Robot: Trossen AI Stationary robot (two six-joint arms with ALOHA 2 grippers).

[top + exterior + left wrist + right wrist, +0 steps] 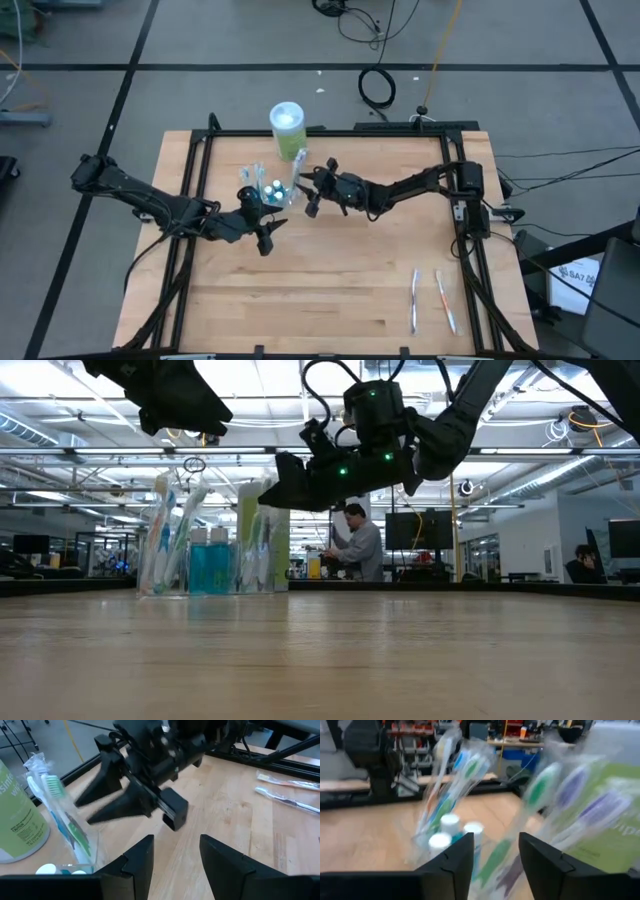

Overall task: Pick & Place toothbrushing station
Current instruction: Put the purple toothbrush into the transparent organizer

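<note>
A small clear plastic cup point(268, 188) stands on the table's far middle. It holds several wrapped toothbrushes point(59, 815) upright and small bottles of blue liquid with white caps point(451, 831). It also shows in the low view point(200, 565). My right gripper point(304, 194) is open just right of the cup. In the right wrist view point(495, 857) its fingers stand on either side of a wrapped toothbrush point(496, 856) leaning out of the cup; I cannot tell if they touch it. My left gripper point(268, 232) is open and empty, just on the near side of the cup point(175, 862).
A green wipes canister point(287, 130) stands just behind the cup. Two wrapped toothbrushes point(415, 298) point(445, 302) lie on the table near its front right. The near half of the wooden table point(300, 310) is bare. People show in the room behind point(355, 545).
</note>
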